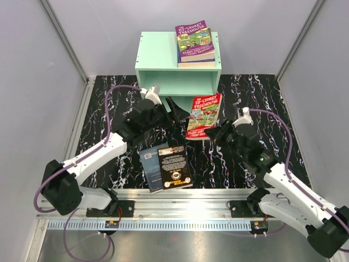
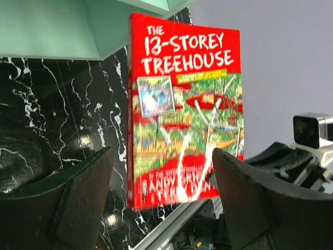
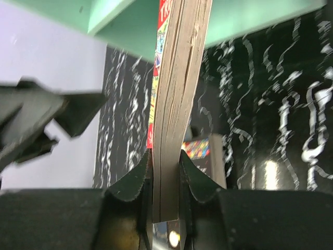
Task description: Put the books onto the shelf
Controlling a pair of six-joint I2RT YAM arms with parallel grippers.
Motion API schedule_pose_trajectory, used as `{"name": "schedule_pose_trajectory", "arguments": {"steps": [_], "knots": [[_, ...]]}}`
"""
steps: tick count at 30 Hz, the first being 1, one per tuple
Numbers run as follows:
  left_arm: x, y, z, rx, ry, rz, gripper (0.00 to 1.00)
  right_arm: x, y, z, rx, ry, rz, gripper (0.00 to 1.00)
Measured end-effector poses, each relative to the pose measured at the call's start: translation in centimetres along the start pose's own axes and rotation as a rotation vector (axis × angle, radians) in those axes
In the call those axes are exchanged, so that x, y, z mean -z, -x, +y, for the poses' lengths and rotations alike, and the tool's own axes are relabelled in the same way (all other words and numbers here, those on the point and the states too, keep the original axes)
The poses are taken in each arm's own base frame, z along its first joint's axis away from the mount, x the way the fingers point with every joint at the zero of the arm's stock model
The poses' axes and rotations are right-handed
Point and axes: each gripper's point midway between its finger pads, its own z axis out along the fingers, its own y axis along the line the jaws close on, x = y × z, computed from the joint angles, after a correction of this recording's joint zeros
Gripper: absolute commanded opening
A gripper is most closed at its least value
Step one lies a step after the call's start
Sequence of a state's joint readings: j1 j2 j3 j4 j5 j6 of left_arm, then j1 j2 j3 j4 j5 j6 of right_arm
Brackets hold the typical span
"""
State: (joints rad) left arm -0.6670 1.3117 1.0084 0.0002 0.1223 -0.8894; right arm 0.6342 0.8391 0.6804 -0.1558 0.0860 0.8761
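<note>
The mint-green shelf (image 1: 178, 65) stands at the back, with a purple Treehouse book (image 1: 194, 42) lying on its top. A red Treehouse book (image 1: 203, 115) is held upright in front of the shelf's lower right. My right gripper (image 1: 215, 132) is shut on the book's right edge near the bottom, and its fingers (image 3: 136, 179) pinch the page block (image 3: 177, 104). My left gripper (image 1: 177, 111) stands open just left of that book. In the left wrist view the red cover (image 2: 184, 109) faces the open gripper (image 2: 164, 198), with nothing between the fingers (image 2: 83, 198). A black book (image 1: 174, 166) and a blue book (image 1: 151, 166) lie flat near the front.
The table is black marble-patterned (image 1: 103, 109), with grey walls on three sides. An aluminium rail (image 1: 185, 199) with both arm bases runs along the near edge. The shelf is close behind the held book.
</note>
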Motion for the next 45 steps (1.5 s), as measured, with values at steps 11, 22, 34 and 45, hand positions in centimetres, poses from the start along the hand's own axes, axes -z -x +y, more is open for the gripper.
{"name": "schedule_pose_trajectory", "arguments": {"steps": [11,22,34,45], "knots": [[0.5,-0.6,-0.7,-0.026,-0.010,0.005,0.79,-1.9,4.1,2.0,-0.038,0.101,0.030,0.00],[3.1,-1.3,1.0,-0.026,0.015,-0.028,0.77,-1.4,3.5,5.4,-0.064,0.289,0.090,0.00],[6.0,-2.4,2.4,-0.026,0.051,-0.030,0.77,-8.5,8.7,-1.8,-0.162,0.076,0.052,0.00],[5.8,-2.7,3.3,-0.031,0.087,-0.023,0.76,-11.2,9.9,-1.3,-0.213,0.114,0.107,0.00]]}}
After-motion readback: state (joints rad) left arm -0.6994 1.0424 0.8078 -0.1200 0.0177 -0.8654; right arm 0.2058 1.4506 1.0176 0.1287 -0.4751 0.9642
